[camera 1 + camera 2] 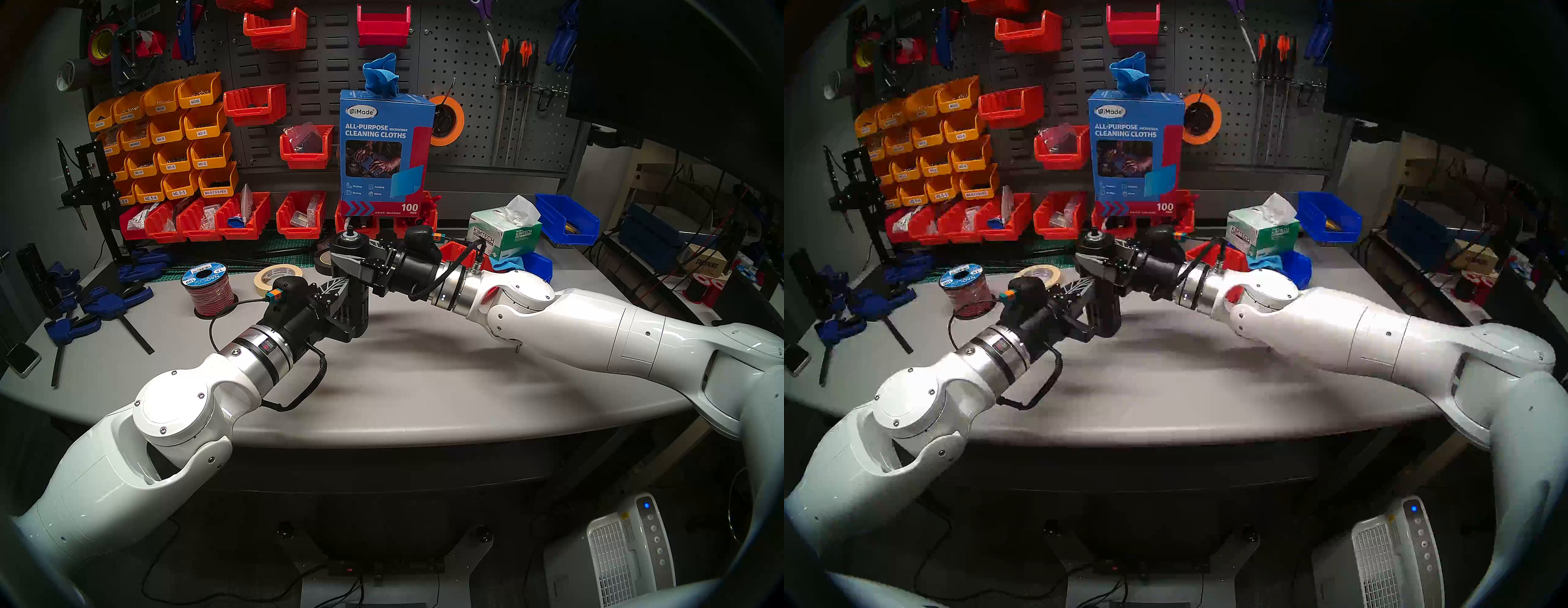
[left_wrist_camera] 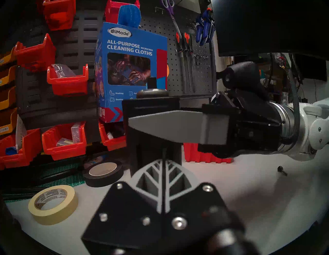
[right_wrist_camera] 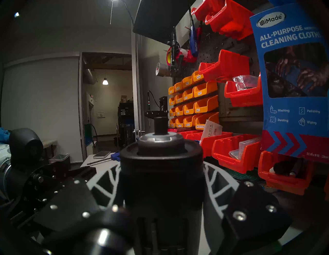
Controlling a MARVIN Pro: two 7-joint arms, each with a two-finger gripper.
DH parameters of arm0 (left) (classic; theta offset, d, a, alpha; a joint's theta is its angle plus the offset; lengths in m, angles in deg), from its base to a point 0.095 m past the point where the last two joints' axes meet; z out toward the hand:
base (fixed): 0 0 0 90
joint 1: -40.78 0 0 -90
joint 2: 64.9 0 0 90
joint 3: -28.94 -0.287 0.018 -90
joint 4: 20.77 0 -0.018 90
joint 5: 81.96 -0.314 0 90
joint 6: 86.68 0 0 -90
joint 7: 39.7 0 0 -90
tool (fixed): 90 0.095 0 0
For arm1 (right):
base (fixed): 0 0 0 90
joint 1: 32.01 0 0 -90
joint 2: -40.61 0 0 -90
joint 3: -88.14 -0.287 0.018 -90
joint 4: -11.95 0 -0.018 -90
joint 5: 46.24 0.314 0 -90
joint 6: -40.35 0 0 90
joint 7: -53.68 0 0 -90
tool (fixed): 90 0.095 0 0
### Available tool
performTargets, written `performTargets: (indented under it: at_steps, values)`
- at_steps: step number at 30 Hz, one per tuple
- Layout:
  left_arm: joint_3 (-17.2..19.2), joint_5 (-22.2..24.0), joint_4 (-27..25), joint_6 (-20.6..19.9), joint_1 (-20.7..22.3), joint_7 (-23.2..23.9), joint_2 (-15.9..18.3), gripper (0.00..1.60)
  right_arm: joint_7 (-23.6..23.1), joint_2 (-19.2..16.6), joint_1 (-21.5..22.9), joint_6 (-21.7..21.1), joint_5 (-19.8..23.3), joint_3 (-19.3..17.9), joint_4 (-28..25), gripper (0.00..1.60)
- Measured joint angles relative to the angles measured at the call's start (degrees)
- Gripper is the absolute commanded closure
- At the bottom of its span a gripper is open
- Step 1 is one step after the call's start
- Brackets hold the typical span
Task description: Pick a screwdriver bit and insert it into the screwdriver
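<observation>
The tabletop [image 1: 424, 382] is seen under both arms. The screwdriver [image 1: 354, 293] is held upright above it by the right hand [image 1: 339, 260], near the top. The screwdriver bit [image 2: 163, 171] is pinched in the closed left hand [image 1: 341, 297], just beside the screwdriver's lower part.

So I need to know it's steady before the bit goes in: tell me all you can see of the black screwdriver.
The screwdriver is a tall matte-black cylinder with long vertical slots, a metal-looking collar and a small round socket on top. It is held upright above the grey table. The right gripper is shut around its upper part; the left gripper, shut, sits against its side.
</observation>
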Motion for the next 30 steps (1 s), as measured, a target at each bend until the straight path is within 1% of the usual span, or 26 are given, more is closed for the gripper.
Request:
performTargets:
  at_steps: [11, 18, 25, 30]
  values:
    - [2.43, 1.50, -0.82, 1.06, -3.21, -1.30, 1.06, 1.60, 0.02, 0.00, 0.01, -0.01, 0.01, 0.00, -0.02, 1.10]
    - [4.86, 2.77, -2.09, 2.15, -5.78, -1.80, 1.95, 1.60, 0.12, 0.01, 0.02, -0.02, 0.05, 0.00, 0.16, 1.09]
    - [8.80, 3.83, -4.10, 3.52, -8.20, -2.23, 2.99, 1.60, 0.10, 0.04, 0.03, -0.03, 0.08, -0.02, 0.26, 1.09]
    - [12.27, 4.66, -5.73, 4.22, -9.78, -2.36, 3.81, 1.60, -0.04, 0.04, 0.03, -0.03, 0.09, -0.02, 0.27, 1.08]
